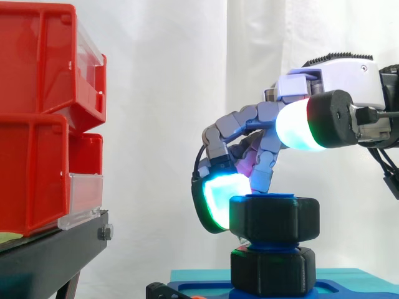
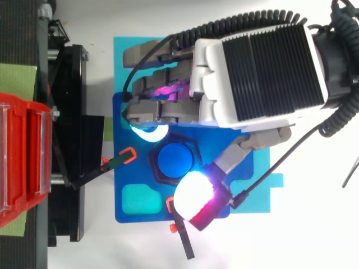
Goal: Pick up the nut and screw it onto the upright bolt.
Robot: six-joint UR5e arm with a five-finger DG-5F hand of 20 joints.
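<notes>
A black hexagonal nut [image 1: 274, 219] sits on top of the upright blue bolt [image 2: 175, 159], whose blue tip [image 1: 274, 197] shows just above it. A second black hexagonal piece [image 1: 272, 271] sits lower on the bolt, on the blue fixture [image 2: 134, 185]. My hand [image 1: 336, 81] reaches in from the right and curls down over the nut. A cyan-glowing fingertip [image 1: 218, 199] is near the nut's left side, and the other fingers are behind the nut. The thumb's white-cyan pad [image 1: 299, 124] stands higher, on the camera side of the nut [image 2: 154, 168].
Red bins [image 1: 37, 124] are stacked on a black stand [image 1: 50, 255] at the left. The blue fixture lies on a teal board [image 2: 261, 190]. Black clamp levers with orange tips [image 2: 126, 156] stick out beside the fixture.
</notes>
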